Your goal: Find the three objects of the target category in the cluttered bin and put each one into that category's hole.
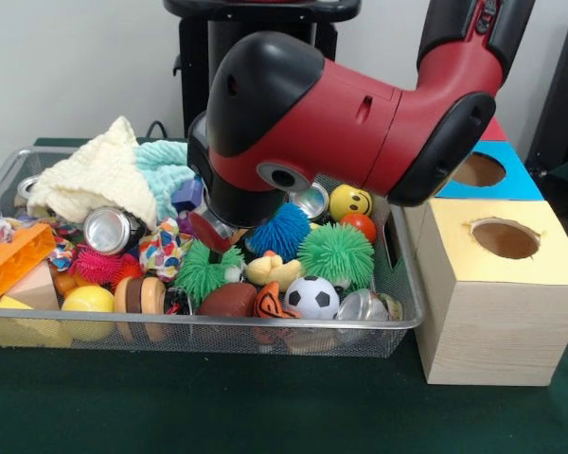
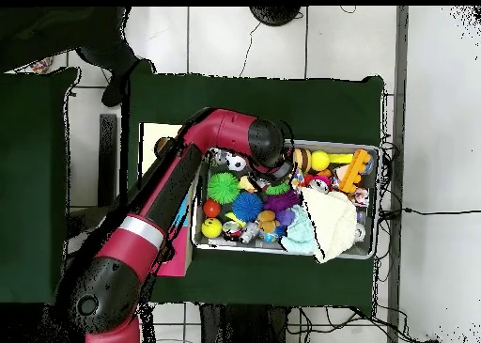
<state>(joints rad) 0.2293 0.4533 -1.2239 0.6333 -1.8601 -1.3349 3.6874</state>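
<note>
The wire mesh bin (image 1: pixel 38 318) holds a heap of toys and also shows in the overhead view (image 2: pixel 377 228). My gripper (image 1: pixel 211 233) hangs under the black wrist, low over the middle of the heap, between a green spiky ball (image 1: pixel 206 270) and a blue spiky ball (image 1: pixel 280 230). Its jaws are partly hidden, with a dark finger showing below the wrist. Only a strip of the red-topped box (image 1: pixel 493 130) shows behind the arm, and its hole is hidden. In the overhead view the arm partly covers the boxes, leaving yellow, blue and red parts (image 2: pixel 175 262).
A yellow-topped box (image 1: pixel 492 303) with a round hole stands right of the bin, a blue-topped box (image 1: pixel 511 175) behind it. The bin holds a soccer ball (image 1: pixel 312 296), a smiley ball (image 1: pixel 350 200), cans (image 1: pixel 109 230), a cream cloth (image 1: pixel 99 175) and an orange block (image 1: pixel 14 260).
</note>
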